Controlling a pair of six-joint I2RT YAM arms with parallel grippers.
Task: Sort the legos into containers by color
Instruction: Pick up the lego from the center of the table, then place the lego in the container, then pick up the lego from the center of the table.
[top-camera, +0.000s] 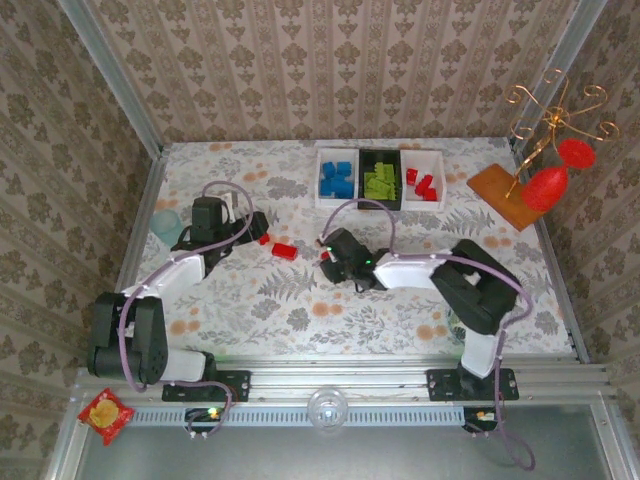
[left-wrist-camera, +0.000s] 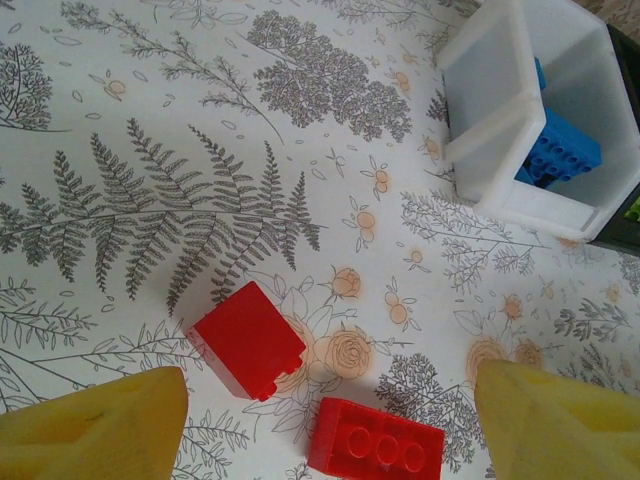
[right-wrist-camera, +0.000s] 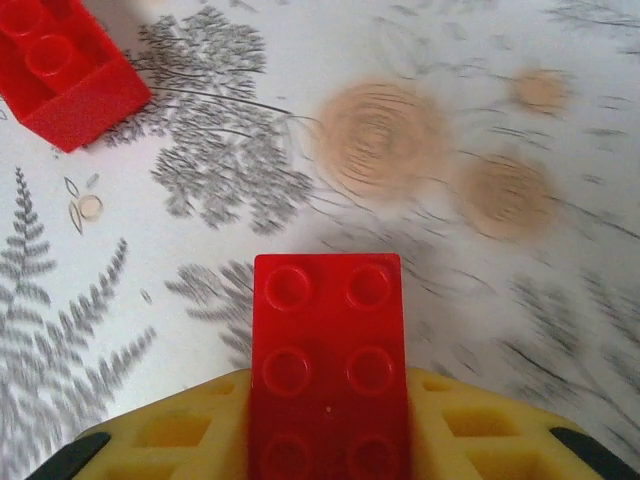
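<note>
Overhead view: bright, even, diffuse light on the floral-print tablecloth (top-camera: 250, 290); shadows soft and short under the arms.

Left wrist view: cloth sharp; translucent white plastic bin (left-wrist-camera: 500, 100) glows pale; yellow finger pads (left-wrist-camera: 100, 425) at bottom out of focus.

Right wrist view: cloth pattern streaked with motion blur, worst at right. Red studded plastic brick (right-wrist-camera: 330, 340) crisp mid-frame, softer at its near end.

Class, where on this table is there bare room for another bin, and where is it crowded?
Free: back-left cloth between teal cup and blue-filled bin; near strip along the metal rail. Crowded: loose red bricks between left gripper and right gripper.
</note>
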